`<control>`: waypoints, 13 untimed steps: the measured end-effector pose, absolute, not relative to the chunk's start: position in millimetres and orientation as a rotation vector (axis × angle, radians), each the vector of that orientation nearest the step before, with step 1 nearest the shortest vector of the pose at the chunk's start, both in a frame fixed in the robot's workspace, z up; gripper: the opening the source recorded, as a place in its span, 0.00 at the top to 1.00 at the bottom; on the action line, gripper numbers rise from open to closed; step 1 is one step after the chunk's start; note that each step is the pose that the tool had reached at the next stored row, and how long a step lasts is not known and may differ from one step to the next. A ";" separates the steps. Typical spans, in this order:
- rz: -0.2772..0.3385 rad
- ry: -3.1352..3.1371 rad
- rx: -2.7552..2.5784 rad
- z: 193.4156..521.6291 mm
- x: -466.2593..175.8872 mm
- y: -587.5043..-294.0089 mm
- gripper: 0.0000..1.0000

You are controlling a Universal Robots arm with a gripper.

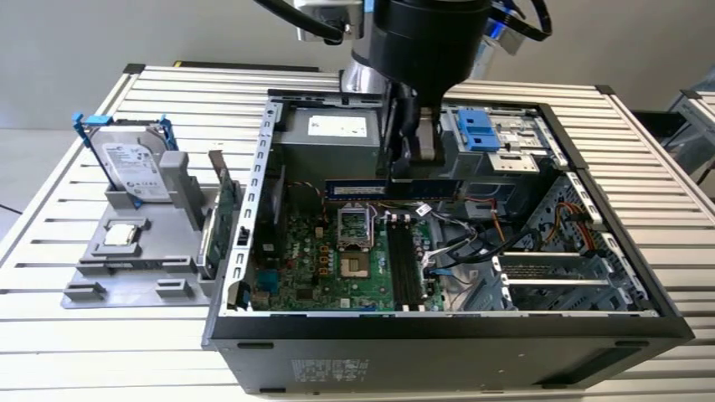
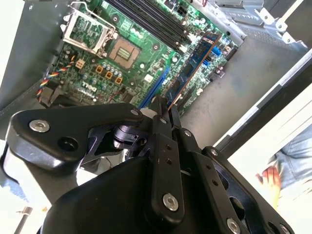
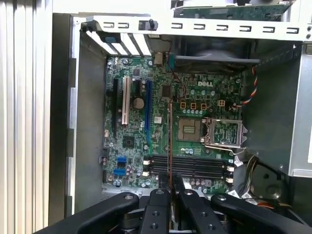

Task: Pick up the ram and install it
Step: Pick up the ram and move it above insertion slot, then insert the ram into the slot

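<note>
Slatted metal table (image 1: 659, 193), pale grey, grooves running from the exterior view's left to its right. In the first wrist view, the same ribbed surface alongside the case.

Directly on the slats, from the middle towards the exterior view's right: open black computer case (image 1: 447, 356), on its side, open face up.

Just beside it, on the exterior view's left: flat grey plastic holder (image 1: 112, 268).

- Upright at the holder's far end, a silver hard drive (image 1: 132, 172) with blue rails.
- Flat on its middle, a small square chip (image 1: 120, 234).
- On edge along the side next to the case, a green card (image 1: 227, 205).
</note>
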State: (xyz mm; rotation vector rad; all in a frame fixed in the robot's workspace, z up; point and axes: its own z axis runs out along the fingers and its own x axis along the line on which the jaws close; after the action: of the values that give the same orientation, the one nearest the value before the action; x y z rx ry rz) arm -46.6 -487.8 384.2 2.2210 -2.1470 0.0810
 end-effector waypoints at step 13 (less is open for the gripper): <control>0.080 -2.178 2.189 384.2 -38.7 -487.7 1.00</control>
State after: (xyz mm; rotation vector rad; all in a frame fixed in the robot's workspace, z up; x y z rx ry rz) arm -38.7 -487.7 384.2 2.1894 -2.1782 0.0797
